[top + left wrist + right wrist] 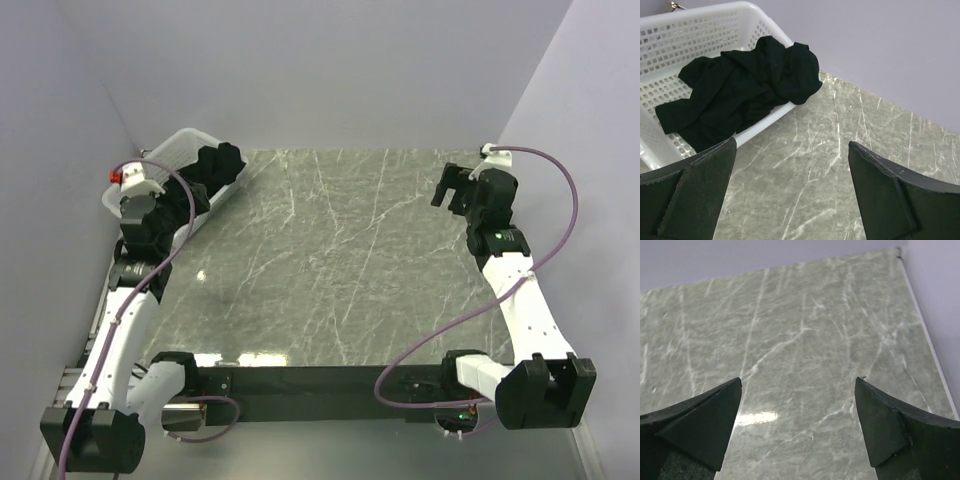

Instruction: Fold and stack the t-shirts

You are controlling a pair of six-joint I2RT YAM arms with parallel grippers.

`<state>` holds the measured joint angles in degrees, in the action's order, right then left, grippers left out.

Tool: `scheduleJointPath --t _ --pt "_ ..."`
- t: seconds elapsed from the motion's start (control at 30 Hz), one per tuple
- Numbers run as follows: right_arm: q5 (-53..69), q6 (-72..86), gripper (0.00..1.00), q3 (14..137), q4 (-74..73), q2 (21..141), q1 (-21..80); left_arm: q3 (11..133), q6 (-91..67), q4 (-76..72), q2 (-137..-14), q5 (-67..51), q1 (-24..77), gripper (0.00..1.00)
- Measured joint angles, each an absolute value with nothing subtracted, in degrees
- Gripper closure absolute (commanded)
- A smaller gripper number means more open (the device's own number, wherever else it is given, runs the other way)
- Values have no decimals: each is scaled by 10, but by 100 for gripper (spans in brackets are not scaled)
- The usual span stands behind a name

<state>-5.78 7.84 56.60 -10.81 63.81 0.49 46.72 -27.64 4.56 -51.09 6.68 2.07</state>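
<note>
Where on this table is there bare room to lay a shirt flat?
The marble table is bare from the white basket across to its right edge, including under the open right gripper. Only the far-left corner is crowded: black t-shirts heaped in the basket, spilling over its rim, the open left gripper close by.

**grumpy_gus:** ok so what's actually on this setup?

**tabletop_tim:** not much. A table [340, 260] with a grey-green marble look, pale veins running all over it, and a bright glare spot [205, 272] near the left side. There's a white plastic mesh basket [695, 30] at the far left corner, turned at an angle to the edges.

**grumpy_gus:** and around it?

**tabletop_tim:** plain pale lilac walls [330, 70] at the back and on both sides.
</note>
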Motion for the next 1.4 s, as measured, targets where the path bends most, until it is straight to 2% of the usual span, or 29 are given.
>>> scheduleJointPath --t 0.33,0.67,0.9,1.17,1.4 --pt "206 -143 0 573 -178 639 35 519 -253 63 -582 58 21 0" --pt "337 -228 0 574 -238 651 20 554 -198 85 -659 37 12 1" --pt "382 -240 0 573 -238 677 11 634 -202 95 -762 -4 -46 0" --pt "402 -245 0 565 -237 677 -1 785 -248 118 -950 -67 -52 8" --pt "405 -245 0 564 -236 681 -15 911 -313 134 -1093 -82 -52 23"
